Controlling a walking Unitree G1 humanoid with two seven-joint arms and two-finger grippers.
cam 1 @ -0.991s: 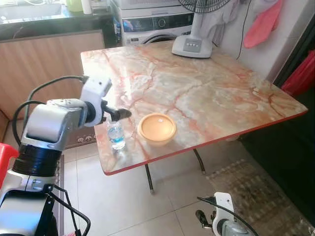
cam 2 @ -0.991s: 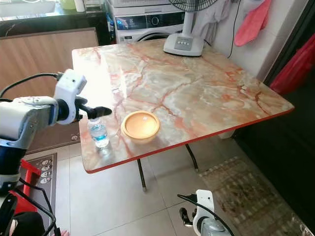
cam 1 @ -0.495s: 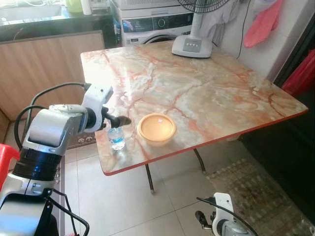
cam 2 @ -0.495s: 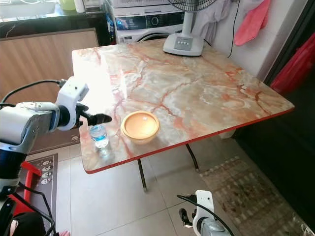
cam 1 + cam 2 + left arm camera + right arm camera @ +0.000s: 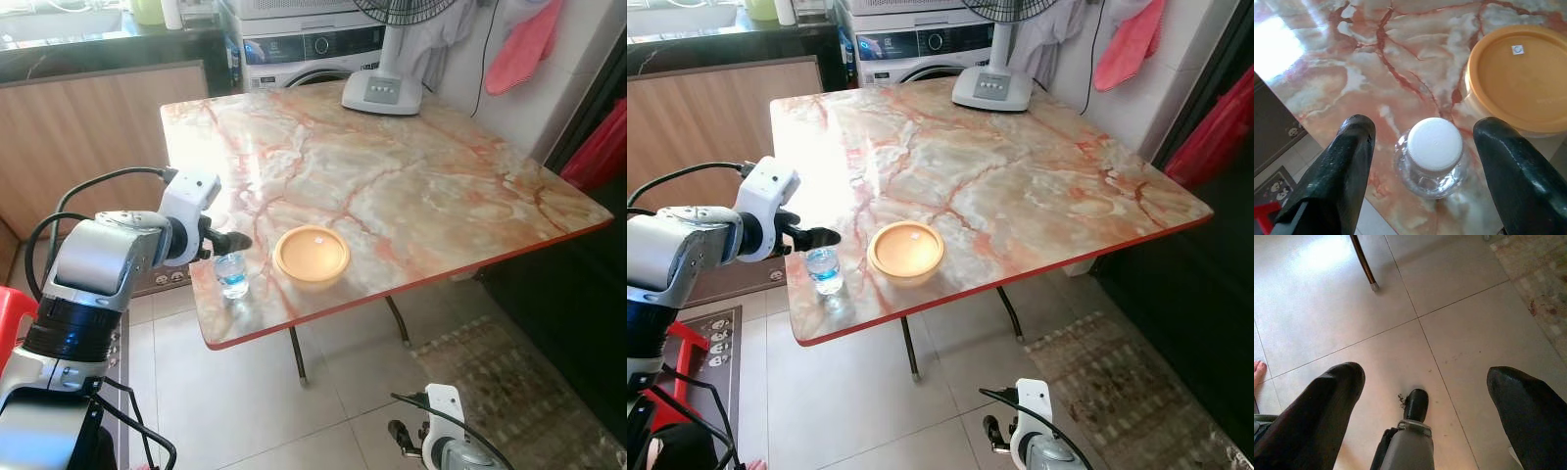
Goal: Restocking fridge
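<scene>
1. We saw the left gripper (image 5: 1420, 156) poised right over the water bottle (image 5: 1431, 155), fingers (image 5: 1347, 161) spread wide to either side of its white cap (image 5: 1434, 143) and not touching it.
2. The bottle stood upright near the marble table's (image 5: 411, 186) front left corner, just beside the orange bowl (image 5: 312, 255) (lid on, by the look of it).
3. The right gripper (image 5: 1425, 396) hung idle over the floor tiles (image 5: 1459, 333), released.
</scene>
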